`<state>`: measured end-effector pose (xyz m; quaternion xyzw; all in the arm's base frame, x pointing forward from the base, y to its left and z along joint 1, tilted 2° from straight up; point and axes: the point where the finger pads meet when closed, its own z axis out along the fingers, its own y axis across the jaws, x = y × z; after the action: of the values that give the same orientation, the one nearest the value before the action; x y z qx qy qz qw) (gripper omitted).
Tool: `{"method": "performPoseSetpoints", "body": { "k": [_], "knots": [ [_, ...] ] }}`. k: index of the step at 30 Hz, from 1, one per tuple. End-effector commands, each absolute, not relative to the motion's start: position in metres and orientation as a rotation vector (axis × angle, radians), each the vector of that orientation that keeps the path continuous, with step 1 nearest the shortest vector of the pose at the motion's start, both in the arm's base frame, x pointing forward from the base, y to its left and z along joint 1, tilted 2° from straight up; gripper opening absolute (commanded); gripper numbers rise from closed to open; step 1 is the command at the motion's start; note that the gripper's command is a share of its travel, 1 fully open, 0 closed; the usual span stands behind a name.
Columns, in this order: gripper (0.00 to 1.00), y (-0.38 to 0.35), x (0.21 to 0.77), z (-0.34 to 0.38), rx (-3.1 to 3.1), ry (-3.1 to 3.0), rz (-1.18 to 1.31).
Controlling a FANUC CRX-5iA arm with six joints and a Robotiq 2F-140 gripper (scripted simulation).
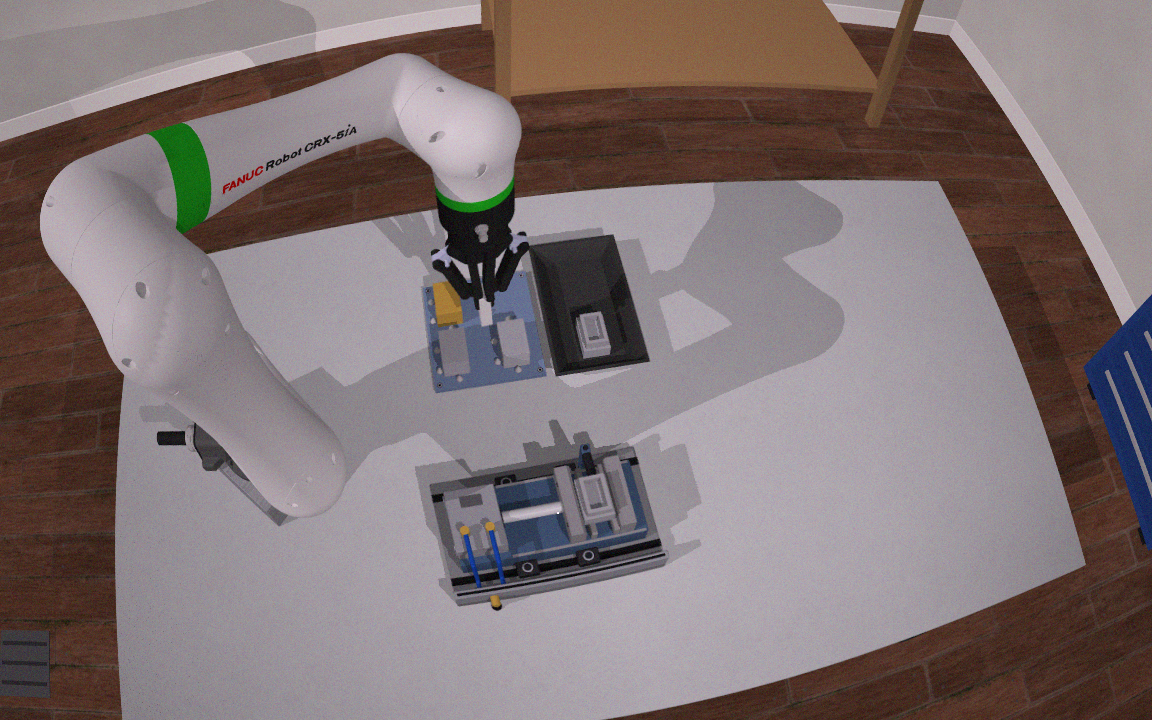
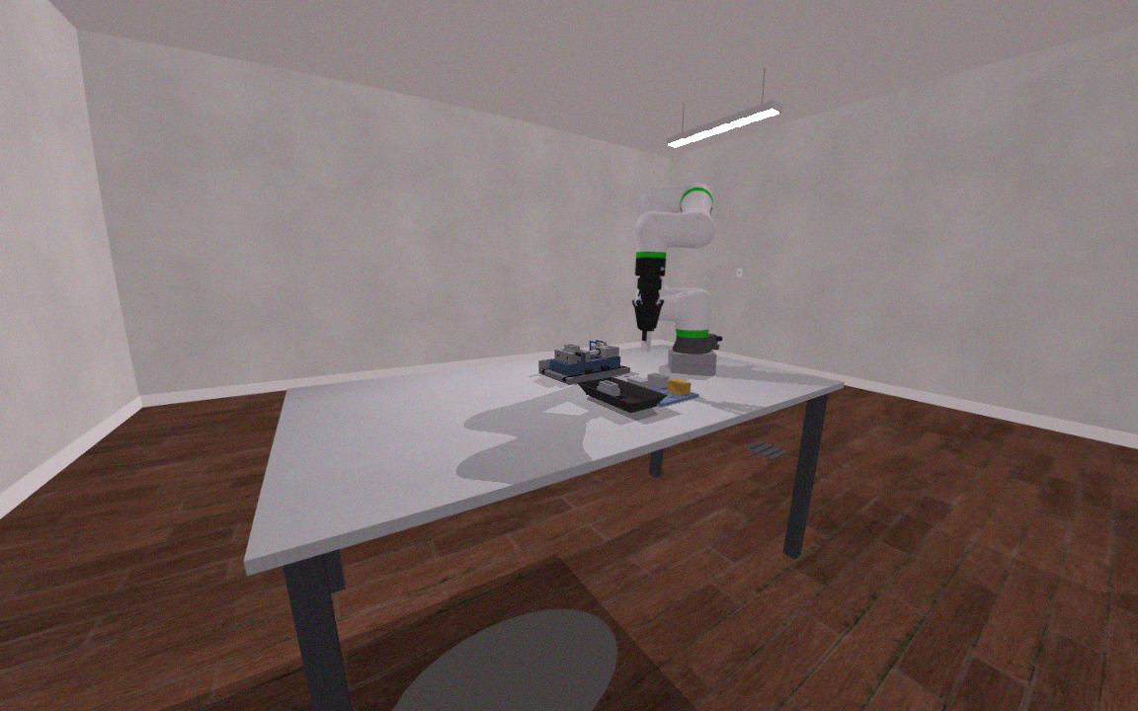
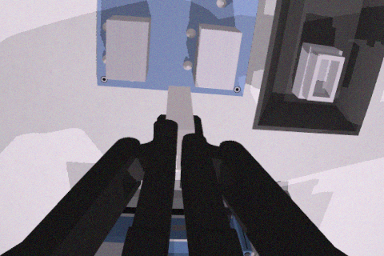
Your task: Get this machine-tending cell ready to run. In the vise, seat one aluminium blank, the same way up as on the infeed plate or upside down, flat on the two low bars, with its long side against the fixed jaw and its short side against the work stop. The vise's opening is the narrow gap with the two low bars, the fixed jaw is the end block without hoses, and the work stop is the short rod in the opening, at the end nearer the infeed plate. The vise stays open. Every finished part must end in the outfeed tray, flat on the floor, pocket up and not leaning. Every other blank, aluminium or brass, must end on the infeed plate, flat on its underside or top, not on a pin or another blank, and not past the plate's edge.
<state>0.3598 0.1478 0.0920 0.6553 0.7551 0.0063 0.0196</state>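
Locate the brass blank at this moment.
In the top view the brass blank lies on the blue infeed plate, at the corner farthest from the vise, just left of the shut gripper, beyond an aluminium blank.
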Motion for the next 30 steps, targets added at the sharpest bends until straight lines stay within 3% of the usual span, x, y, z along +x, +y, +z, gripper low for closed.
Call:
{"method": "performPoseSetpoints", "body": {
  "k": [1,30],
  "knots": [
    [0.0,0.148,0.36,0.102,2.033,2.343,0.02],
    [0.0,0.149,0.359,0.144,2.033,2.343,0.02]
  ]
}}
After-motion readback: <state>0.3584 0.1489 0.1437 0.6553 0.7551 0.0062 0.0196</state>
